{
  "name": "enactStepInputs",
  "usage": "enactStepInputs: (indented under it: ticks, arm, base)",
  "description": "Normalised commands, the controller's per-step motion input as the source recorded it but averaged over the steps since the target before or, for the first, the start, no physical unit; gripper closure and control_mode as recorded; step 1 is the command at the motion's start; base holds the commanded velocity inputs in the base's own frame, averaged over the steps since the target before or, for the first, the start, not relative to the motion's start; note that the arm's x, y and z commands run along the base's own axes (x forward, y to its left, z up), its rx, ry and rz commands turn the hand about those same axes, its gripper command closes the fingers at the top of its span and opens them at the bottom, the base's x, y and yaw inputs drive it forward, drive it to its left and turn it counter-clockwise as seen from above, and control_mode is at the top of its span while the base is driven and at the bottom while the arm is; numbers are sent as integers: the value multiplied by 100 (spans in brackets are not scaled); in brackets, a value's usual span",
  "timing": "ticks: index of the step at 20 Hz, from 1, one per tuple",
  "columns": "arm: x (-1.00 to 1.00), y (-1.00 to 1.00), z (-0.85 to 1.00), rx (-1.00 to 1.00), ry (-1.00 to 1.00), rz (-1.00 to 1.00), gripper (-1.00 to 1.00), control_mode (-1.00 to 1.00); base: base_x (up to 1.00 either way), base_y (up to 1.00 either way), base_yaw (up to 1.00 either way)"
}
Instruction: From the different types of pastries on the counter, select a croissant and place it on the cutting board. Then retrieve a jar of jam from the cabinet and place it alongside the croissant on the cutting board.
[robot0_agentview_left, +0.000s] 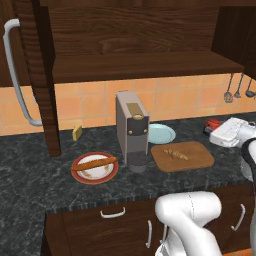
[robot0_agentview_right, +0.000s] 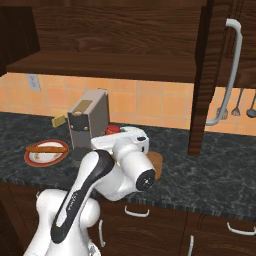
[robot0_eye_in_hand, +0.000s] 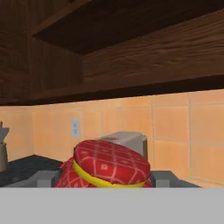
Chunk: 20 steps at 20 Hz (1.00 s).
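The jar (robot0_eye_in_hand: 109, 168), round with a red checked lid and a yellow band, is seen clamped in the claw (robot0_agentview_left: 214, 127), held above the tabletop (robot0_agentview_left: 30, 175) just right of the board (robot0_agentview_left: 200, 161). The coming move is judged a short carry leftward and down. The croissant (robot0_agentview_left: 176, 154), small, lumpy and golden, lies on the flat wooden board, its long axis slanting from far left to near right, so bare wood is left to its right for the jar. Further left stand the grey coffee machine (robot0_agentview_left: 132, 129) and a red-rimmed plate (robot0_agentview_left: 95, 168) with the baguette (robot0_agentview_left: 94, 163).
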Motion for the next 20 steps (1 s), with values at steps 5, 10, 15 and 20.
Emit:
enactStepInputs:
  ticks: [5,10,15,20]
  arm:
    - [40,-15,-54,0,-2,36,100,-100]
    - [61,-11,-31,-4,-2,26,100,-100]
    - [61,-49,-34,-1,-11,18,100,-100]
    - [32,-22,-26,-11,-3,4,100,-100]
  base:
    - [0,0,0]
    - [0,0,0]
    - [0,0,0]
    - [0,0,0]
